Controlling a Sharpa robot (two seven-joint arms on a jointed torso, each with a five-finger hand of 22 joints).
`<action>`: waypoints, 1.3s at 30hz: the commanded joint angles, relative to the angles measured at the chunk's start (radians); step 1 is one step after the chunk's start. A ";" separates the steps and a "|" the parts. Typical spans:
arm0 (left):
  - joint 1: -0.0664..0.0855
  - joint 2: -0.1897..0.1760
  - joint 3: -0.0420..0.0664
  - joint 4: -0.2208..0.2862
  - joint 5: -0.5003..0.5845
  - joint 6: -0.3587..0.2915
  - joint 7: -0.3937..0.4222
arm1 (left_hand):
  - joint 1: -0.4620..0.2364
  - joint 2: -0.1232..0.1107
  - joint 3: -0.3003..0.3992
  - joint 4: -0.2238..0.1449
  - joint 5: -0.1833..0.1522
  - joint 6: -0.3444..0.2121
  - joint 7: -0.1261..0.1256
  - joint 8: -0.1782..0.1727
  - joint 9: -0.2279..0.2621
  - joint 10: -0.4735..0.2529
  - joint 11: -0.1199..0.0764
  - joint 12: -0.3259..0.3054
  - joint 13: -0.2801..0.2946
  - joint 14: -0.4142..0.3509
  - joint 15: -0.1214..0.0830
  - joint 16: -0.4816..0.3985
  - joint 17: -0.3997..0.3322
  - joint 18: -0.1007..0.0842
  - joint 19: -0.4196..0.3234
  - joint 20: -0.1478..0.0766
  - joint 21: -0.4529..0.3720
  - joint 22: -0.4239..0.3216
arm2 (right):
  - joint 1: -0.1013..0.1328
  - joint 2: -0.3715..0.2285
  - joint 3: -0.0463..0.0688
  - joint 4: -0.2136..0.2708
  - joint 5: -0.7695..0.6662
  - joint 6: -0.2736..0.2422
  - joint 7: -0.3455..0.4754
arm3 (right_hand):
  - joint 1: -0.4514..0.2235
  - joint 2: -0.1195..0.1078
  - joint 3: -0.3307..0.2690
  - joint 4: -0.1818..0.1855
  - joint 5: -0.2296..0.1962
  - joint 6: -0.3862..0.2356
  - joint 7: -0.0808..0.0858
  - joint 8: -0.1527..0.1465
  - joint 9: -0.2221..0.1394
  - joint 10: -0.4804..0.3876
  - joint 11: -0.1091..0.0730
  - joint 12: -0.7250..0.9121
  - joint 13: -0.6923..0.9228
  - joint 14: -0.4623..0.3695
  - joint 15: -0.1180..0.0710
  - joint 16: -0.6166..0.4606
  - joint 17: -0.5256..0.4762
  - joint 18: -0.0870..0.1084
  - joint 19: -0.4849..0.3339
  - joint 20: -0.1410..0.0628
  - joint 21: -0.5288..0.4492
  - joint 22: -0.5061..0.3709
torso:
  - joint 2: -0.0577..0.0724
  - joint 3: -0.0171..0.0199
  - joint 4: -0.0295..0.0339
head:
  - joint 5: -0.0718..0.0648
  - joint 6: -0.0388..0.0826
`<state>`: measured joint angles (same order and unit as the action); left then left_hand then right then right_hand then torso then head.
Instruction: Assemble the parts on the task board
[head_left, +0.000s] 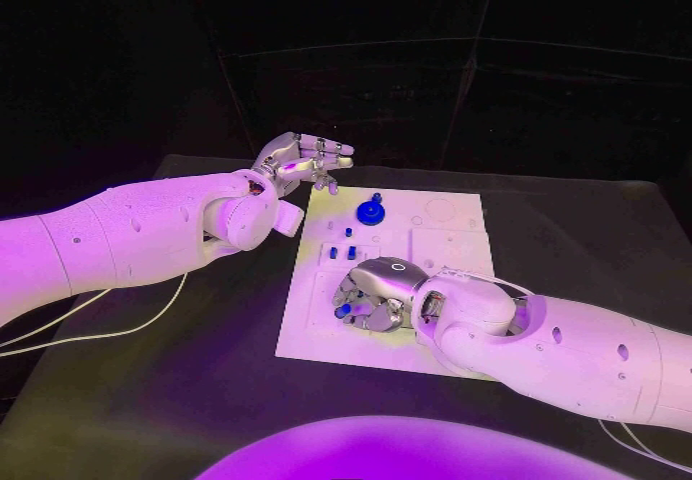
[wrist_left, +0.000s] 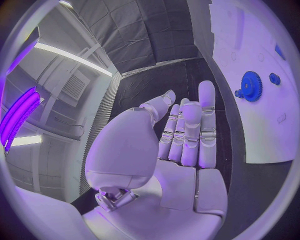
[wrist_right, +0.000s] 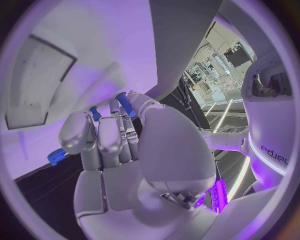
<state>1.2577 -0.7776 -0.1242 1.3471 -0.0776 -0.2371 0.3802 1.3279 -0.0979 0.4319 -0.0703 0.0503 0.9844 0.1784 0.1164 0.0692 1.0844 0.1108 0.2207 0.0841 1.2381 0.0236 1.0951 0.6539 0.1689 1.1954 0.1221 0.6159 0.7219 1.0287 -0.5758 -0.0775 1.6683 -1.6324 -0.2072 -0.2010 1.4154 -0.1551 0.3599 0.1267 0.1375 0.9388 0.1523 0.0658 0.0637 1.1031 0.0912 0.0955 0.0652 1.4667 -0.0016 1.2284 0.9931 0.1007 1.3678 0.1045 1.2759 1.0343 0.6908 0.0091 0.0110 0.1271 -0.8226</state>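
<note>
Black table (head_left: 577, 230) under purple light, white task board (head_left: 447, 240) in the middle. Left hand (head_left: 306, 160) hovers off the board's far left corner, fingers apart and loosely curled, holding nothing; left wrist view shows the same left hand (wrist_left: 181, 140) with its fingers stretched out and bare. Blue gear (head_left: 372, 211) stands on the board's far part, near the left hand but apart from it (the gear (wrist_left: 251, 86) shows past the fingertips in the left wrist view, with a smaller blue part (wrist_left: 274, 78) just beside it). Small blue pegs (head_left: 343, 252) stand mid-board, between the gear and the right hand. Right hand (head_left: 369, 295) is well above the near part of the board, fingers curled around a small blue part (head_left: 343, 312); in the right wrist view the right hand (wrist_right: 119, 145) has a blue peg (wrist_right: 125, 104) pinched at its fingertips, in the air above the board. Another blue piece (wrist_right: 56, 156) shows at the board's edge beside the hand, not touched.
</note>
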 joint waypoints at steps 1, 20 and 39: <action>0.002 0.000 0.001 0.001 0.003 0.010 0.002 | -0.007 0.005 -0.005 0.000 0.002 0.000 0.004 0.002 0.000 -0.008 0.000 0.005 0.001 -0.005 0.000 -0.003 -0.001 0.014 -0.007 -0.001 -0.004 -0.001 | 0.001 -0.002 0.000 0.003 -0.005 -0.056 0.014 | -0.011 0.001 -0.014 -0.002 -0.007 -0.038 -0.007 -0.007 -0.001 -0.013 0.000 0.000 0.002 0.007 0.003 -0.002 -0.004 0.003 -0.009 0.000 -0.005 -0.006 | 0.001 0.0004 -0.0001 | 0.000 0.000; 0.002 -0.002 0.001 0.001 0.003 0.013 0.000 | -0.007 0.005 -0.005 0.000 0.002 0.000 0.004 0.002 0.000 -0.008 0.000 0.005 0.001 -0.005 0.000 -0.003 -0.001 0.014 -0.007 -0.001 -0.004 -0.001 | 0.001 -0.022 0.000 0.021 0.011 -0.106 0.031 | 0.004 0.024 -0.039 -0.009 -0.001 -0.083 -0.024 0.001 0.005 0.088 -0.038 0.079 0.023 0.011 -0.025 0.008 0.005 -0.003 0.011 -0.023 0.019 0.031 | 0.000 0.0003 0.0003 | -0.001 0.002; 0.002 -0.001 0.001 0.000 0.003 0.014 -0.001 | -0.007 0.005 -0.005 0.000 0.002 0.000 0.004 0.002 0.000 -0.008 0.000 0.005 0.001 -0.005 0.000 -0.003 -0.001 0.014 -0.007 -0.001 -0.004 -0.001 | 0.001 -0.014 0.000 0.021 0.012 -0.098 0.035 | 0.007 0.025 -0.039 -0.010 -0.001 -0.079 -0.026 0.001 0.006 0.094 -0.040 0.082 0.025 0.011 -0.027 0.009 0.005 -0.004 0.012 -0.026 0.020 0.032 | 0.000 0.0005 0.0011 | -0.002 0.000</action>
<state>1.2578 -0.7788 -0.1242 1.3466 -0.0776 -0.2337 0.3770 1.3279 -0.0978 0.4320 -0.0704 0.0503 0.9845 0.1784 0.1164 0.0692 1.0844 0.1108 0.2207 0.0840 1.2381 0.0236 1.0951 0.6540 0.1689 1.1955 0.1220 0.6159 0.7221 1.0284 -0.5908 -0.0778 1.6867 -1.6223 -0.2961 -0.1761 1.4223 -0.1402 0.3283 0.1175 0.1375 0.8537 0.1254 0.0619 0.0684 1.1899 0.0518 0.1740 0.0891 1.4651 -0.0218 1.2334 0.9967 0.1008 1.3796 0.0836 1.2924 1.0650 0.6911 0.0094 0.0115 0.1249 -0.8224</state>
